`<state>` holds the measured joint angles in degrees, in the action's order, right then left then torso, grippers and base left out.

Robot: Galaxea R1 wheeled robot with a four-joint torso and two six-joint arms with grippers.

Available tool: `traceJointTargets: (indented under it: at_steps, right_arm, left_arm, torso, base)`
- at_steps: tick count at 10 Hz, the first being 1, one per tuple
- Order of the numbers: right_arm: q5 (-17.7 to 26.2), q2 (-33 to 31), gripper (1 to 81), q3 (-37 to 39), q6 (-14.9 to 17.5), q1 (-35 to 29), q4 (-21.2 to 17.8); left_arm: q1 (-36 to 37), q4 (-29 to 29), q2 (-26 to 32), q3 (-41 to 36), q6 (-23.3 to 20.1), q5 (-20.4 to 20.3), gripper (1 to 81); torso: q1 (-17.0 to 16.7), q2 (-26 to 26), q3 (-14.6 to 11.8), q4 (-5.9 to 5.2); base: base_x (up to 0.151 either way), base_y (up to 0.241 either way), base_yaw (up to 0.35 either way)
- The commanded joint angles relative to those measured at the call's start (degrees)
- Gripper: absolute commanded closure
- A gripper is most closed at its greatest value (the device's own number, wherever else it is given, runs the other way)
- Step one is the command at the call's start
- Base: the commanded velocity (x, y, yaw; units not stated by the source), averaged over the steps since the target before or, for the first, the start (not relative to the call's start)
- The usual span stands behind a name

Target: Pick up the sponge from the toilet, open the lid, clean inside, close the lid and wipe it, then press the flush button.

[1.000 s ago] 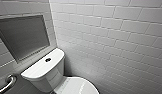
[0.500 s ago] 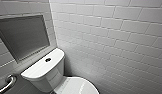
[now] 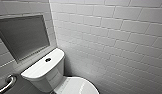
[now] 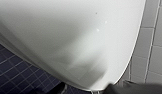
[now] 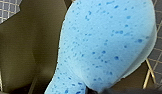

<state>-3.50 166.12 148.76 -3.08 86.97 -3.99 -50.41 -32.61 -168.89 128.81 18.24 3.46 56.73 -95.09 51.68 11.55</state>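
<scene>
Prob. tight: tiled wall (image 3: 109, 37) beside toilet (image 3: 44, 70)

No change vs 1 s ago: toilet (image 3: 44, 68) framed same in head view.

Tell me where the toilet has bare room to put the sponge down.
The tank top is bare on both sides of the flush button; the closed lid is bare where visible. Tighter beside the grab bar.

My head camera sits high and faces forward and down into a tiled corner (image 3: 53, 30), with the toilet (image 3: 47, 72) low and near. My left wrist camera hangs very close over that same toilet's glossy white curve, floor tiles (image 4: 17, 75) beyond. My right wrist camera looks floorward, almost against the sponge (image 5: 107, 45).
</scene>
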Motion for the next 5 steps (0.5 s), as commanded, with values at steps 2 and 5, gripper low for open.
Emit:
traceJointTargets:
  at_steps: [2, 5]
  right_arm:
    - [2.18, -0.42, 81.1, 0.2, -0.52, -2.45, -0.85]
    - [2.18, -0.06, 81.1, 0.21, -0.43, -2.72, -0.76]
  left_arm:
    - [7.47, -0.35, -2.15, 2.42, 3.73, -0.91, 1.0]
    - [8.61, -0.35, -0.94, -0.03, 3.91, -1.26, 1.0]
  torso:
    - [0.0, 0.0, 0.0, 0.0]
    - [0.0, 0.0, 0.0, 0.0]
  base:
    - [0.0, 0.0, 0.0]
    - [0.0, 0.0, 0.0]
